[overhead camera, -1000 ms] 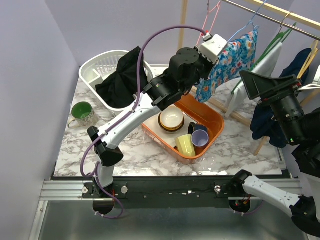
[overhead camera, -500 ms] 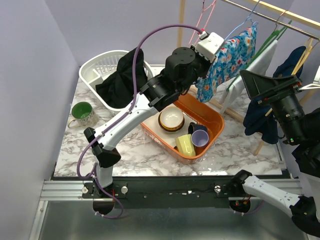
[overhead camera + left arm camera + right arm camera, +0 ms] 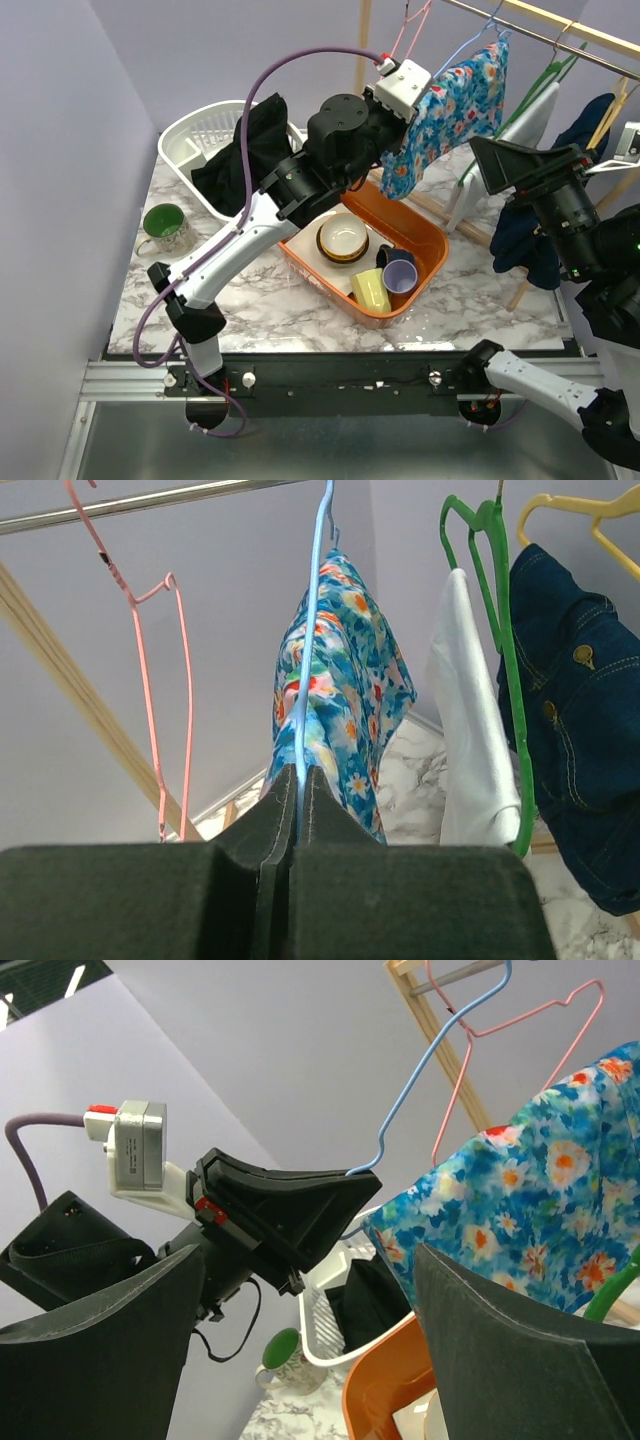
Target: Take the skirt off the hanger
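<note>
Removal not done: skirt (image 3: 445,110) still drapes the hanger (image 3: 310,650) above the desk's (image 3: 250,300) far edge, left gripper (image 3: 297,780) clamped on the hanger wire, right gripper (image 3: 310,1255) wide, empty, near the skirt; pull-off outstanding.

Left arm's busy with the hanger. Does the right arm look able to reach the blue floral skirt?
Probably yes: the open right gripper faces the blue floral skirt, nothing between; the left gripper pinches only the blue wire hanger.

Left arm (image 3: 240,245): white links, black joints; purple cable (image 3: 258,85) runs base to wrist — white camera box (image 3: 403,85) with red tab there. Right arm (image 3: 585,235): black housings, white lower link (image 3: 540,385), broad black fingers (image 3: 100,1360).
</note>
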Robot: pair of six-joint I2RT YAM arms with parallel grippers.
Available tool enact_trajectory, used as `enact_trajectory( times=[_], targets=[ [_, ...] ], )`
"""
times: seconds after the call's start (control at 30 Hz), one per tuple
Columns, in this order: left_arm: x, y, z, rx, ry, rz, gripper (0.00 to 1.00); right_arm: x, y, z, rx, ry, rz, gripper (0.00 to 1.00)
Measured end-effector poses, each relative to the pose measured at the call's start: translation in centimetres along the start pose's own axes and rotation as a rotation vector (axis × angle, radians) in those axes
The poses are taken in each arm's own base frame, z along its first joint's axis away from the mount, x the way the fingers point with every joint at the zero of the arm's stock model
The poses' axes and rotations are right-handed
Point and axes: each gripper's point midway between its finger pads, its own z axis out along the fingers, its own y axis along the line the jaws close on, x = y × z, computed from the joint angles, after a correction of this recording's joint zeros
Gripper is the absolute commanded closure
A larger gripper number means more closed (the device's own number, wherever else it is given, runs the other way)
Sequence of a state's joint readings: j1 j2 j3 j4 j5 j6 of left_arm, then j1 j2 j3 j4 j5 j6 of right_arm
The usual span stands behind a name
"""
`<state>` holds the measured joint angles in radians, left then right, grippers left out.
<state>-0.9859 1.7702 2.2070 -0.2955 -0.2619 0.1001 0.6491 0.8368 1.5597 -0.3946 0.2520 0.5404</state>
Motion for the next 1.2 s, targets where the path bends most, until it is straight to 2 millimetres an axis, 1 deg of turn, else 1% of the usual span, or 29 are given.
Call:
enact_trajectory(
  times=[0.13,0.27,0.4,0.5,0.53,0.6,0.63,0.73,0.83,1.0,1.03,1.1,1.2],
  targets=[
    [0.3,0.2,-0.7,0.001,0.008,0.001,1.00,0.6,0.1,0.7,-0.008,0.016,-0.031,0.09],
    [-0.2,0.5,-1.6,0.000,0.003,-0.001,1.00,1.2,0.2,1.8,-0.014,0.039,-0.063,0.10],
    [-0.7,0.9,-3.0,0.000,-0.002,0.000,1.00,1.4,0.5,2.6,-0.019,0.048,-0.081,0.12],
    [-0.7,1.2,-4.2,0.000,0.001,0.001,1.00,1.5,0.5,3.1,-0.018,0.051,-0.094,0.18],
    [-0.6,1.4,-4.6,-0.001,0.003,0.001,1.00,1.4,0.6,3.2,-0.019,0.049,-0.098,0.24],
    [-0.2,1.5,-5.4,0.001,0.015,0.003,1.00,1.1,0.8,3.6,-0.021,0.045,-0.112,0.30],
    [0.3,1.6,-5.9,0.003,0.028,0.002,1.00,0.9,0.9,3.8,-0.022,0.043,-0.124,0.35],
    [0.7,1.8,-7.5,0.008,0.042,-0.012,1.00,0.1,1.5,4.6,-0.031,0.027,-0.150,0.40],
    [1.1,2.0,-9.6,0.024,0.066,-0.033,1.00,-0.3,1.9,5.6,-0.037,0.015,-0.179,0.41],
    [-0.4,2.3,-13.3,0.056,0.046,-0.092,1.00,-0.3,2.5,8.0,-0.038,0.013,-0.210,0.43],
    [-0.6,2.4,-14.1,0.063,0.038,-0.104,1.00,-0.1,2.5,8.4,-0.037,0.016,-0.213,0.43],
    [-1.0,2.5,-15.5,0.075,0.028,-0.125,1.00,1.0,2.1,9.4,-0.027,0.038,-0.224,0.43],
    [-1.5,2.6,-16.9,0.088,0.013,-0.147,1.00,2.4,1.6,10.6,-0.014,0.066,-0.234,0.43]
  ],
)
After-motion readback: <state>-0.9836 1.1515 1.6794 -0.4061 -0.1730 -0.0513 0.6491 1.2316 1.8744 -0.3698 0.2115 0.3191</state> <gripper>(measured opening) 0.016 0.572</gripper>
